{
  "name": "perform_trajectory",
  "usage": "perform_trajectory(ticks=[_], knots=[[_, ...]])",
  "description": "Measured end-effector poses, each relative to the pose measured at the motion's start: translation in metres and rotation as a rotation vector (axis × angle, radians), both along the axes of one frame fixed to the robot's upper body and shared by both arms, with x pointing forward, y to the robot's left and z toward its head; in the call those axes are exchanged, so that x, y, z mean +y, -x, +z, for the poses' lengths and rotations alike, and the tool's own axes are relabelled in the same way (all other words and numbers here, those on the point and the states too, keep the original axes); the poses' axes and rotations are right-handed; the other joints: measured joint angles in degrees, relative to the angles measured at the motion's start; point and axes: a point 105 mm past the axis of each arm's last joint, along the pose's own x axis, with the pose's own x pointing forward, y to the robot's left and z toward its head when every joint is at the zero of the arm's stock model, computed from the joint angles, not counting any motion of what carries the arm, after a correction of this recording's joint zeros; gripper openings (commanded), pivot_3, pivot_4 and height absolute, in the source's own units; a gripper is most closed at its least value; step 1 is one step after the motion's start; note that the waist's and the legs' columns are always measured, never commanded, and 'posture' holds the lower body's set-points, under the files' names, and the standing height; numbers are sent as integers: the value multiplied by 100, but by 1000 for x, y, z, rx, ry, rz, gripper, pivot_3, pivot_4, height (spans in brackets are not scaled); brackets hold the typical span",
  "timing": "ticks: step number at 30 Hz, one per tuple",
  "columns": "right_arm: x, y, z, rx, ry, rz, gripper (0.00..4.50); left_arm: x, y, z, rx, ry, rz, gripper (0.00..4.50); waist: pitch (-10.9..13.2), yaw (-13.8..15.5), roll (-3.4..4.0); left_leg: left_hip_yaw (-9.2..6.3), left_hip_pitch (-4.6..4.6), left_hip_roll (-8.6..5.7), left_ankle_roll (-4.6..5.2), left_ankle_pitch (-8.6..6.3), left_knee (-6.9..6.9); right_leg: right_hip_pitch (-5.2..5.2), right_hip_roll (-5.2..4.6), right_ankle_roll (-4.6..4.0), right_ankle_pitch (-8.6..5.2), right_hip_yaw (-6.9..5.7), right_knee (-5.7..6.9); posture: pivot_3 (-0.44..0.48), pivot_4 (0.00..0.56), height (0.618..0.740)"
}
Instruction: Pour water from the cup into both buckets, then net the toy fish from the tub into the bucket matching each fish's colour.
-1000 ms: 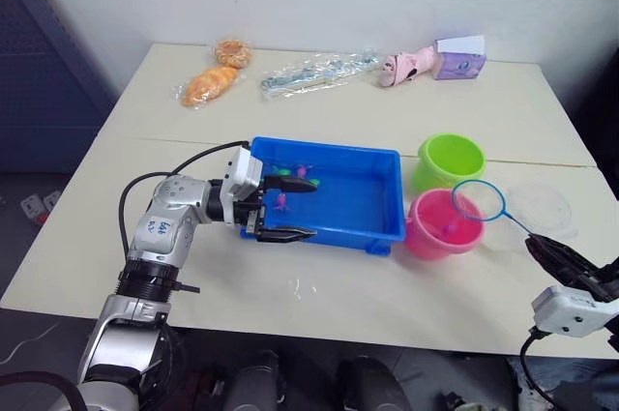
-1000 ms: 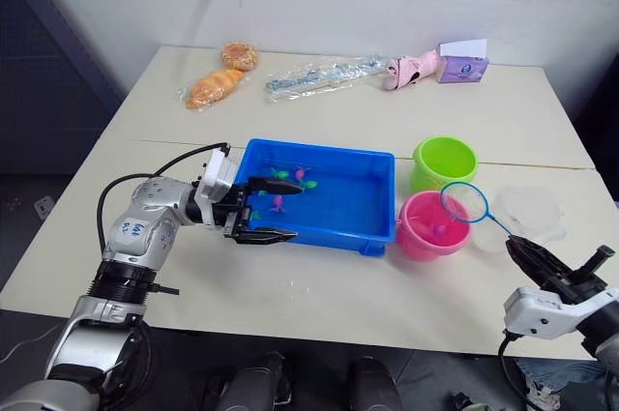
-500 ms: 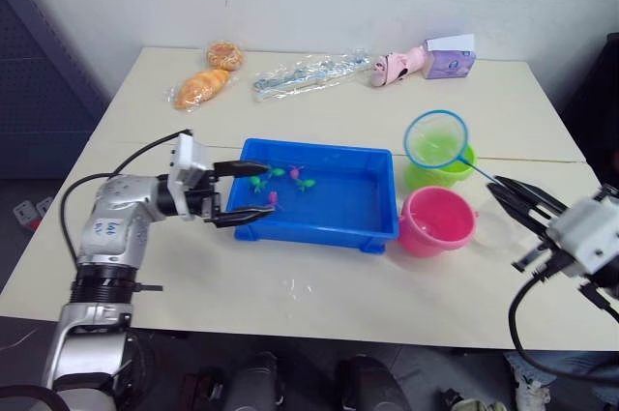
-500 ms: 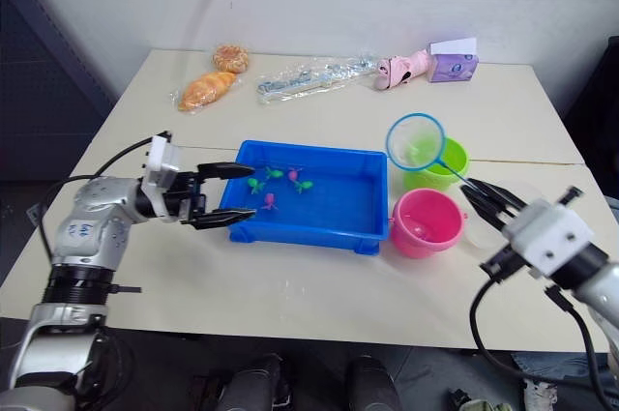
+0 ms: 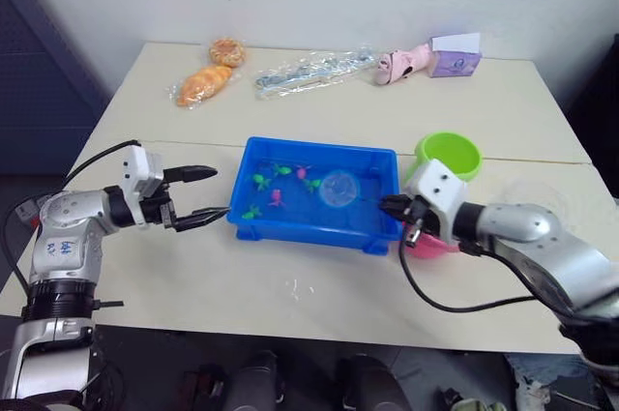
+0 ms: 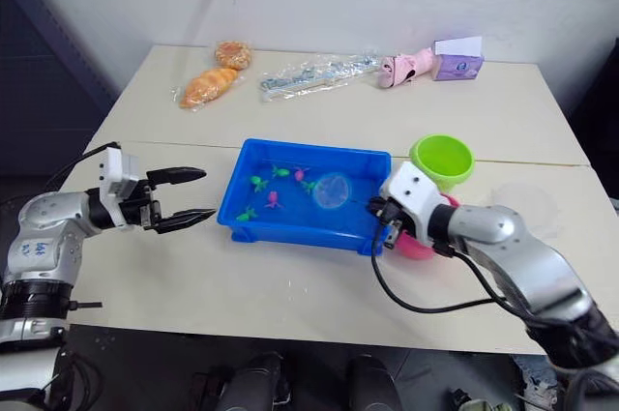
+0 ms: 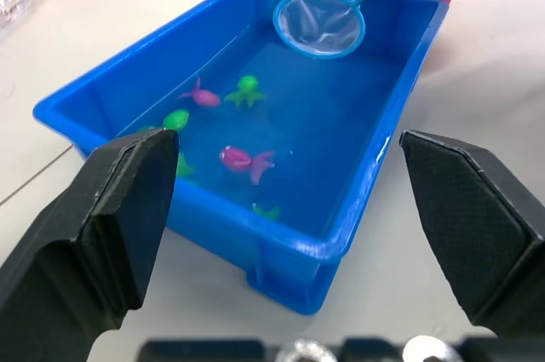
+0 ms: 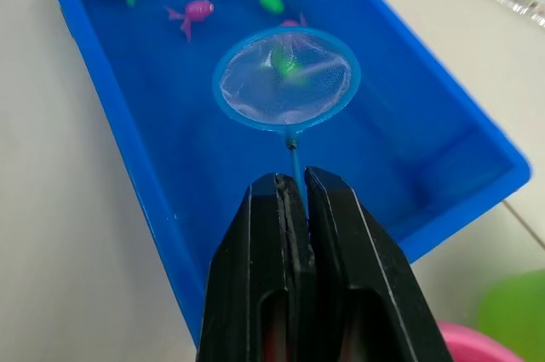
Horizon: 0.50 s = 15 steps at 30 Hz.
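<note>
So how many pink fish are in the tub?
2. One pink fish lies beside a green fish; the other is nearer the robot. The net in the tub might hide more.

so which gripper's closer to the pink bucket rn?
Right. The right gripper, shut on the net handle, sits at the pink bucket, partly covering it. The left gripper hangs open just off the tub's left end.
</note>
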Motion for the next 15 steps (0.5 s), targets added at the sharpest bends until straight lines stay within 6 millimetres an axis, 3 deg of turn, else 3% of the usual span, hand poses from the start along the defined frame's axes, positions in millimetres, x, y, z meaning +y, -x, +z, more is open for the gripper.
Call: perform_trajectory(ticks=[6, 15], knots=[[17, -11, -5, 41, 24, 41, 0, 3, 4, -3, -5, -18, 23, 4470, 0, -8, 0, -1, 1, -1, 0, 0, 0, -1, -1, 0, 0, -4, 5, 0, 150, 740], [35, -28, -3, 106, -93, 18, 0, 4, 5, 2, -31, -33, 54, 4470, 0, -8, 0, -1, 0, -2, -1, 0, -3, -3, -1, 0, 0, -5, 9, 0, 150, 740]])
